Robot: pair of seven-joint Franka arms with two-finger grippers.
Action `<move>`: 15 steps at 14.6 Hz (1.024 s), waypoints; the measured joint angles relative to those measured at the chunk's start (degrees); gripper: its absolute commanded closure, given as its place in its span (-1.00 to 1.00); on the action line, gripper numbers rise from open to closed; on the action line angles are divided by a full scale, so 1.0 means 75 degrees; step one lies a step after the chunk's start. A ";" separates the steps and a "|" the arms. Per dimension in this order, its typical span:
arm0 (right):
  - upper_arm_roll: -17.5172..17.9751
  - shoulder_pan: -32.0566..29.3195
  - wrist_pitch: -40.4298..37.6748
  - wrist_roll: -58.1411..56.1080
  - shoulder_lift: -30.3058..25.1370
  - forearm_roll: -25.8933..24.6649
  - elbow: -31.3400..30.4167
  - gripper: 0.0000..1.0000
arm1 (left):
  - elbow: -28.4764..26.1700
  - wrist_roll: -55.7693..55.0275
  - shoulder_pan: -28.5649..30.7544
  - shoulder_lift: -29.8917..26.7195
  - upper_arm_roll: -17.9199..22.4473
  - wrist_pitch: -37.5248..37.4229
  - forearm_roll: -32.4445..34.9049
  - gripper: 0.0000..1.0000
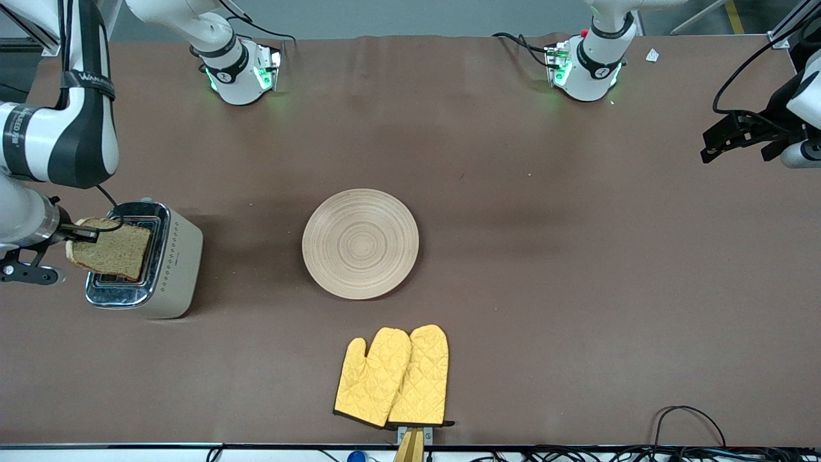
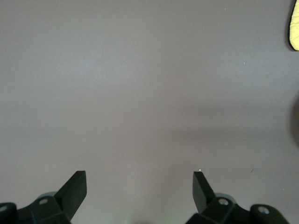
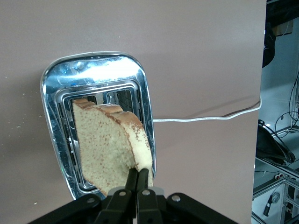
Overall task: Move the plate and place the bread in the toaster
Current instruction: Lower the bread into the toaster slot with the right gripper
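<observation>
The right tool [image 1: 82, 233] has its fingers pinched on one edge of the bread [image 1: 112, 248], holding the slice tilted over the chrome top of the toaster [image 1: 163, 269], right above its slots; the right wrist view shows the slice's free edge pointing down at the opening. The toaster stands at the right arm's end of the surface [image 1: 545, 256], its white cord [image 3: 205, 118] trailing off it. The plate [image 1: 360, 243] lies bare near the middle, well apart from the toaster. 2 yellow oven mitts [image 1: 392, 377] lie nearer the front camera than the plate. The left tool [image 2: 140, 189] waits over bare surface at the left arm's end, fingers spread wide.
</observation>
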 measured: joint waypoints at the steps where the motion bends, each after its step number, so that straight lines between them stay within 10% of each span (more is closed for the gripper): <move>1: 0.0000 -0.0005 0.0048 0.0000 0.0000 -0.0001 -0.0069 0.99 | 0.0000 0.0000 -0.0001 0.0000 0.0000 0.0000 0.0000 -1.00; 15: 0.0142 0.0047 0.1087 0.0007 0.0500 0.0289 -0.0579 0.79 | -0.0003 0.0000 0.0030 0.0000 0.0000 -0.0003 0.0000 -1.00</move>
